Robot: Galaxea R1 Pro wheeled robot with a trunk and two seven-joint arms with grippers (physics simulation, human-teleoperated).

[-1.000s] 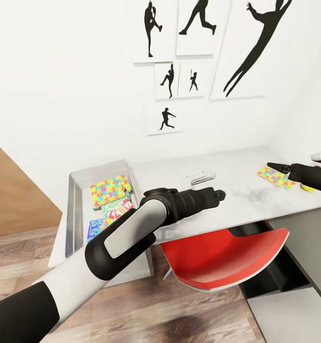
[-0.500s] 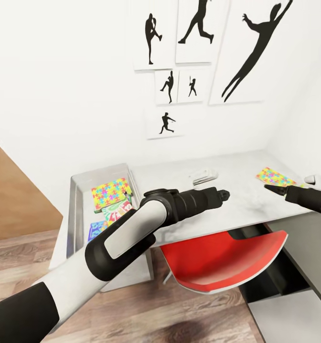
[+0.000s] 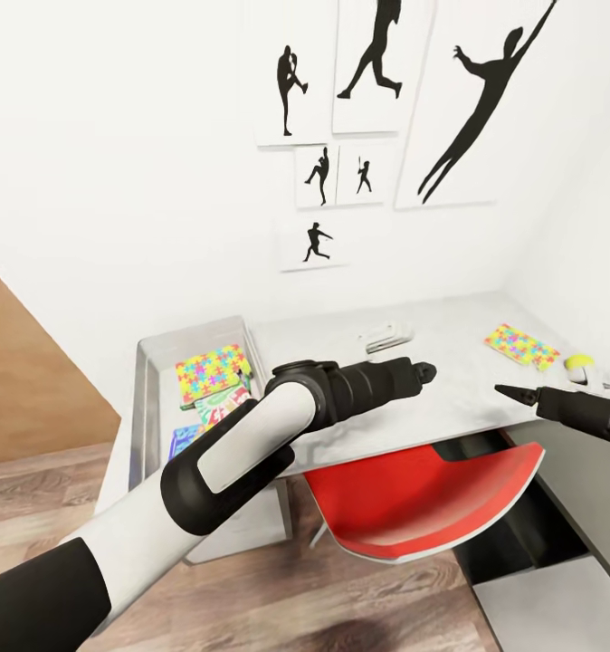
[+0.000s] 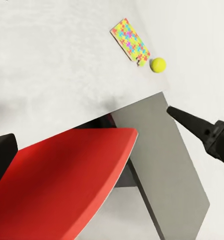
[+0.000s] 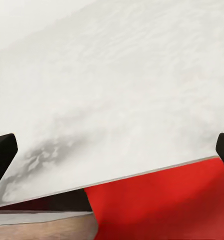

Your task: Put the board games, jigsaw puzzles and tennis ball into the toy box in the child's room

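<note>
The grey toy box stands at the table's left end. In it lie one jigsaw puzzle and board games, partly hidden by my left arm. A second jigsaw puzzle lies flat at the table's right end, with the tennis ball beside it. The left wrist view shows that puzzle and the ball too. My left gripper hovers open over the table's middle, holding nothing. My right gripper is open and empty near the front edge, short of the puzzle and ball.
A red chair is tucked under the table, below both grippers. A small white object lies near the wall. A grey cabinet side drops from the table's right end. Black silhouette pictures hang above.
My right gripper has drawn back from over the puzzle toward the table's front edge, uncovering the tennis ball. The camera has shifted a little. The left arm has barely moved.
</note>
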